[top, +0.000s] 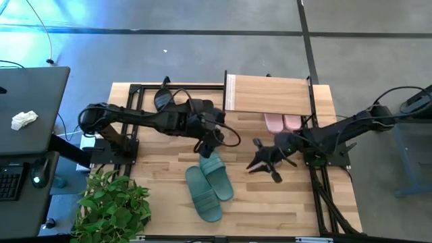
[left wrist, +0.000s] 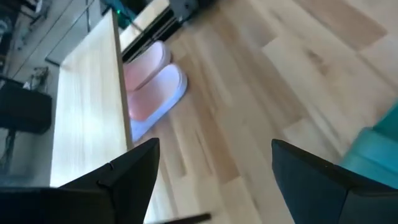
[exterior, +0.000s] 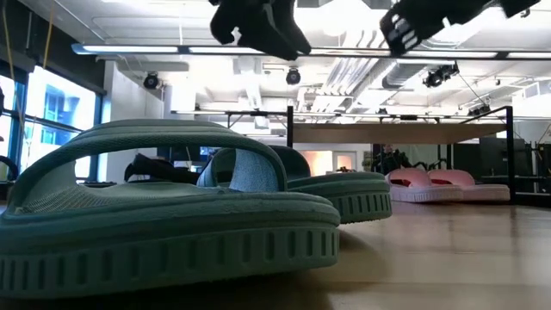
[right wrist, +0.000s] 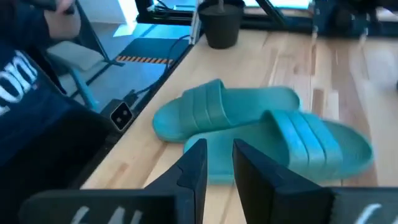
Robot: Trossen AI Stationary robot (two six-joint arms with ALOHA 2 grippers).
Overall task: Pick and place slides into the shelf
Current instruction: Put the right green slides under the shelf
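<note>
While beneath fingers (left wrist: 140,171), teal slides (top: 209,185).

bright, even light falls on the pale wooden table (top: 270,202), with a bluish glare on the grey floor toward ten o'clock in the high view. in the low view white ceiling strip lights (exterior: 344,52) blow out, leaving both grippers as dark silhouettes and the nearest dark teal-green rubber slide (exterior: 164,215) large and soft. the left wrist view is motion-smeared, blurring the pale pink rubber slides (left wrist: 152,87).

A potted plant (top: 111,206) sits beside a dark desk (top: 30,108) bearing crumpled paper (top: 23,120).
</note>
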